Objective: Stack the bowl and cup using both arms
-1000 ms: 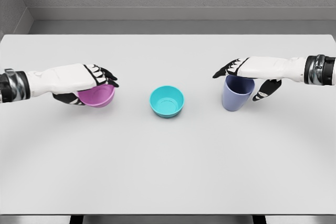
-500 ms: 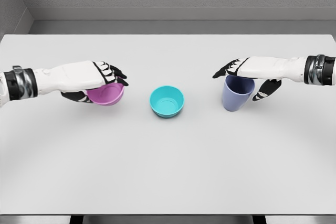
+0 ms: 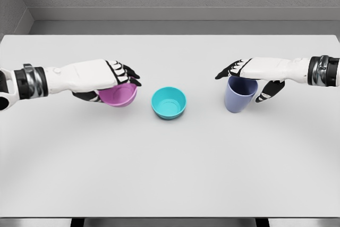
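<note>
A teal bowl (image 3: pixel 169 102) sits upright at the middle of the white table (image 3: pixel 170 168). Just to its left my left hand (image 3: pixel 109 81) is shut on a pink bowl (image 3: pixel 120 94), holding it by the rim and slightly tilted; I cannot tell whether it is off the surface. On the right stands a blue-violet cup (image 3: pixel 239 94). My right hand (image 3: pixel 245 75) is shut on the cup, fingers over its rim and thumb down its right side.
A grey wall runs behind the table's far edge (image 3: pixel 170 35). The near edge of the table (image 3: pixel 170 217) lies along the bottom of the view.
My left hand has carried the pink bowl to the right, closer to the teal bowl. The right hand and the cup have not moved.
</note>
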You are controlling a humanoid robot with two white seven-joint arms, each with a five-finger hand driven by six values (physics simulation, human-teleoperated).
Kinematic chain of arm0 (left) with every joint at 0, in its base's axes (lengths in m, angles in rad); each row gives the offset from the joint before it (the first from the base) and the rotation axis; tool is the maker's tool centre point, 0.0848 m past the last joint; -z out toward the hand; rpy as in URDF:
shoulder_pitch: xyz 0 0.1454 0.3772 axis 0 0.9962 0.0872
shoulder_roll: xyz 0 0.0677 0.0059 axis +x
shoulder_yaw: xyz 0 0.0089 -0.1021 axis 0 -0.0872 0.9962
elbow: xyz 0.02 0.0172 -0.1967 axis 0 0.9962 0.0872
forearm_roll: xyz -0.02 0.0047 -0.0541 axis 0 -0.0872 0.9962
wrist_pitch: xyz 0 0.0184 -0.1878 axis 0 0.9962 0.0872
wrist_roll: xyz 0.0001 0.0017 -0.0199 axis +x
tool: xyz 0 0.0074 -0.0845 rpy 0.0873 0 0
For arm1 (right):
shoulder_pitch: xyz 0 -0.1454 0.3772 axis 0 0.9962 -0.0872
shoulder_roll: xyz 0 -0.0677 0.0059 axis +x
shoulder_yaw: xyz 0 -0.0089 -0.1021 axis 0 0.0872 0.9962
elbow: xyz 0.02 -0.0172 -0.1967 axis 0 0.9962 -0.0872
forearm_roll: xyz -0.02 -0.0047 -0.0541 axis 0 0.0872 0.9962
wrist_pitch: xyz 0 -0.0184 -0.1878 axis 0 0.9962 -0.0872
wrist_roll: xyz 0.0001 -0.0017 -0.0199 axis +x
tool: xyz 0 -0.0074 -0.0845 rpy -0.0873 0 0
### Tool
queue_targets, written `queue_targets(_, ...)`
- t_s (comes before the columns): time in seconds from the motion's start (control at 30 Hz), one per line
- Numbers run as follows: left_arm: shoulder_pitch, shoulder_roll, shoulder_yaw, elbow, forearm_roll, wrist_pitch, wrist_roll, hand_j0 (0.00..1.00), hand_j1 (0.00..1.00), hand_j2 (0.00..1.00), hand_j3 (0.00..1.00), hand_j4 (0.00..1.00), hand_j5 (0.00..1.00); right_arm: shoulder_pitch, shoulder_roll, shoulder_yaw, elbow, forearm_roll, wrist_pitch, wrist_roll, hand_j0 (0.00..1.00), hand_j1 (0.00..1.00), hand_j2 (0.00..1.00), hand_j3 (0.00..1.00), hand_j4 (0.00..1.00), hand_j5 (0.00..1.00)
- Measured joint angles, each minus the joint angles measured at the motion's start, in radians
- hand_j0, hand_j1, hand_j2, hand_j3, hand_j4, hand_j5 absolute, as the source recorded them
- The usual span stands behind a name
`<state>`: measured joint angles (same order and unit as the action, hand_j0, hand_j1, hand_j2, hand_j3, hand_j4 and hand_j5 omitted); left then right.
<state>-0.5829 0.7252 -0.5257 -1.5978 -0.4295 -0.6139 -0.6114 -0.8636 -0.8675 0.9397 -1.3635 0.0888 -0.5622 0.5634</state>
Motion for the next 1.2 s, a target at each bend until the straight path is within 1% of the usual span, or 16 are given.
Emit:
queue_targets(0.23, -0.009, -0.019, -0.015, -0.005, -0.001, 0.000, -0.001, 0.76, 0.76, 0.76, 0.76, 0.76, 0.76, 0.000, 0.000, 0.000, 0.001, 0.000, 0.000, 0.000, 1.00, 1.00, 1.00, 1.00, 1.00, 1.00)
queue_targets(0.63, -0.018, -0.062, -0.021, -0.005, -0.006, 0.000, -0.001, 0.76, 0.76, 0.76, 0.76, 0.76, 0.76, 0.000, 0.000, 0.000, 0.002, 0.000, 0.000, 0.000, 1.00, 1.00, 1.00, 1.00, 1.00, 1.00)
queue_targets(0.67, -0.026, -0.065, -0.021, -0.005, -0.008, 0.000, -0.001, 0.76, 0.76, 0.76, 0.76, 0.76, 0.76, 0.000, 0.000, 0.000, 0.002, 0.000, 0.000, 0.000, 1.00, 1.00, 1.00, 1.00, 1.00, 1.00)
queue_targets(0.7, -0.046, -0.069, -0.031, -0.005, -0.010, 0.000, -0.001, 0.76, 0.76, 0.76, 0.76, 0.76, 0.76, 0.000, 0.000, 0.000, 0.002, 0.000, 0.000, 0.000, 1.00, 1.00, 1.00, 1.00, 1.00, 1.00)
queue_targets(0.73, -0.051, -0.072, -0.040, -0.004, -0.012, 0.001, 0.000, 0.76, 0.76, 0.76, 0.76, 0.76, 0.76, 0.000, 0.000, 0.000, 0.002, 0.000, 0.000, 0.000, 1.00, 1.00, 1.00, 1.00, 1.00, 1.00)
queue_targets(0.9, -0.052, -0.083, -0.061, -0.004, -0.017, 0.000, 0.000, 0.76, 0.76, 0.76, 0.76, 0.76, 0.76, 0.000, 0.000, 0.000, 0.003, 0.000, 0.000, 0.000, 1.00, 1.00, 1.00, 1.00, 1.00, 1.00)
queue_targets(1.2, -0.066, -0.103, -0.066, 0.004, -0.021, 0.000, 0.000, 0.76, 0.76, 0.76, 0.76, 0.76, 0.76, 0.000, 0.000, 0.000, 0.003, 0.000, 0.000, 0.000, 1.00, 1.00, 1.00, 1.00, 1.00, 1.00)
